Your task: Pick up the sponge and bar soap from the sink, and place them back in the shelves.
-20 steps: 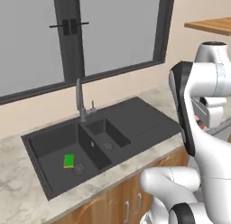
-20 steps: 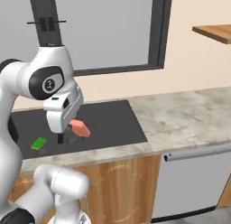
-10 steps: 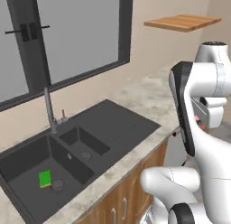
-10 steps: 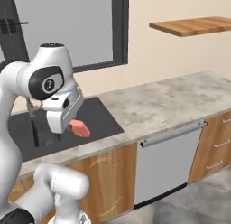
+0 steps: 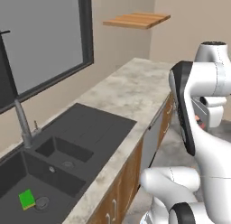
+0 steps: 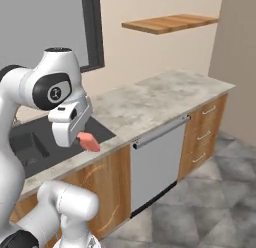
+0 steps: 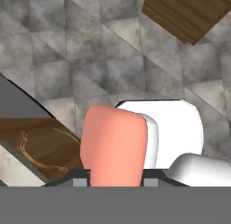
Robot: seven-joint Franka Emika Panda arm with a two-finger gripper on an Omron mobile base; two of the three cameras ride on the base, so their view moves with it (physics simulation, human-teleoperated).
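Hand view first: the salmon-pink flat bar soap with rounded corners [image 7: 113,144] rises straight out from between the fingertips of the two-finger gripper [image 7: 108,180], clamped at its near end so that most of its length sticks out beyond the hand, over the grey tiled floor far below. From the right base view the same pink bar [image 6: 89,141] pokes out under the white hand, which hangs off the counter edge in front of the black matte double-basin sink [image 6: 30,144]. I would judge the bar light and stiff, but smooth and likely slippery, so a grip near one end seems apt to let it swivel or slide; a hold across the flat faces nearer the middle looks safer. The small bright green rectangular sponge [image 5: 26,199] lies well behind the hand, in the sink's basin beside the drain; it should be soft and squashy, best taken across its long sides. The flat light-brown wooden plank shelf [image 6: 170,23] sits high on the beige wall, well above and ahead of the hand.
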